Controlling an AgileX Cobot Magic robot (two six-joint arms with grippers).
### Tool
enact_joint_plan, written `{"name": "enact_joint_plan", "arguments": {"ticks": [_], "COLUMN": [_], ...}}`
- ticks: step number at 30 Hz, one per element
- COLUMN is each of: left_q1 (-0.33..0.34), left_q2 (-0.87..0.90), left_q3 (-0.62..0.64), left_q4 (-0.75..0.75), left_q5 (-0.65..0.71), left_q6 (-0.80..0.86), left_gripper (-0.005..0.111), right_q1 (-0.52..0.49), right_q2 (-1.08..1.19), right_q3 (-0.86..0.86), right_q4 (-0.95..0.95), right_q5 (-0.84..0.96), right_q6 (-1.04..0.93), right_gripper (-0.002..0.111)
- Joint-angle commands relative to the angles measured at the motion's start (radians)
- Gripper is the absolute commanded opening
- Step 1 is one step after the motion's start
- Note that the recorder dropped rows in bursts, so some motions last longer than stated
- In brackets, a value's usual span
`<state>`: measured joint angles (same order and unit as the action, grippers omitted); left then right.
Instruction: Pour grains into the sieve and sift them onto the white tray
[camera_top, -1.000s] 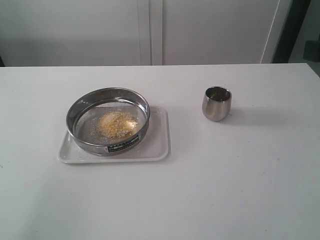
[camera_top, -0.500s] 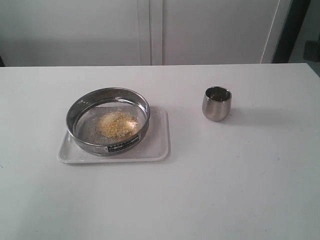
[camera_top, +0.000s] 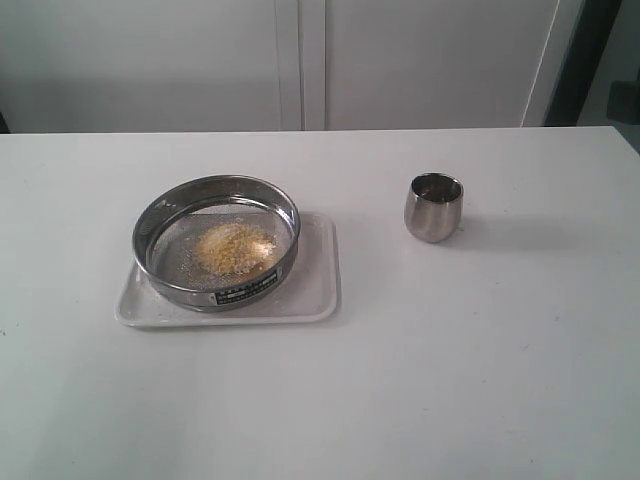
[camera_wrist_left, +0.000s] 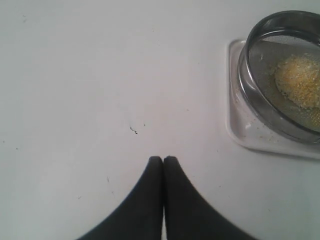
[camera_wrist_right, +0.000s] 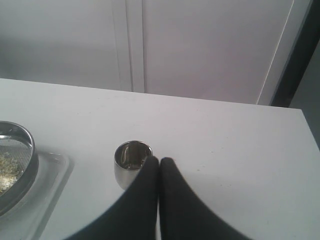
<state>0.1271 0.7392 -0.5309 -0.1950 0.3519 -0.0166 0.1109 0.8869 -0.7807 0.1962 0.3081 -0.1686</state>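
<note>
**Grains in the sieve, sifting yet to come**

The left claw (camera_wrist_left: 163, 159) is clenched on nothing, its tips pressed together above bare desk (camera_top: 450, 350), with the tray's corner some way off in its own view. On the desk's left half, about midway between the far and near edges, lies the white tray (camera_top: 318, 290). The sieve (camera_top: 216, 240) sits on it, over toward its left end. The grains (camera_top: 234, 248) form a yellow and pale heap on the mesh. A few specks show on the tray's bare rim area in the left wrist view.

On the right half, nearer the far edge, a steel cup (camera_top: 433, 207) stands upright and looks empty. The right claw (camera_wrist_right: 159, 160) is clenched too, empty, held high and well away from the cup.

Pouring looks finished, so sifting is the step in hand. The next move probably calls for a claw to release, take the sieve's rim and shake it over the tray without spilling past the low edge.
</note>
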Motion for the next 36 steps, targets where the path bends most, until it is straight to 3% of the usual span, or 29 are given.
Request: {"name": "enact_joint_plan", "arguments": {"ticks": [1, 10, 17, 27, 36], "left_q1": [0.000, 0.000, -0.004, -0.171, -0.278], "left_q2": [0.114, 0.337, 0.476, 0.691, 0.894], "left_q3": [-0.083, -0.233, -0.323, -0.504, -0.679], "left_q4": [-0.035, -0.264, -0.332, -0.335, -0.273], "left_q5": [0.063, 0.132, 0.167, 0.167, 0.174], "left_q6": [0.017, 0.193, 0.230, 0.197, 0.091], "left_gripper": [0.000, 0.000, 0.000, 0.000, 0.000], "right_q1": [-0.002, -0.002, -0.002, -0.002, -0.002], "right_q2": [-0.006, -0.006, -0.006, -0.006, -0.006], "right_q3": [0.005, 0.005, 0.005, 0.005, 0.005], "right_q4": [-0.006, -0.006, -0.006, -0.006, -0.006], "right_q5": [-0.002, -0.002, -0.004, -0.002, -0.002], "right_q6": [-0.012, -0.012, -0.012, -0.012, -0.012], "right_gripper": [0.000, 0.000, 0.000, 0.000, 0.000]}}
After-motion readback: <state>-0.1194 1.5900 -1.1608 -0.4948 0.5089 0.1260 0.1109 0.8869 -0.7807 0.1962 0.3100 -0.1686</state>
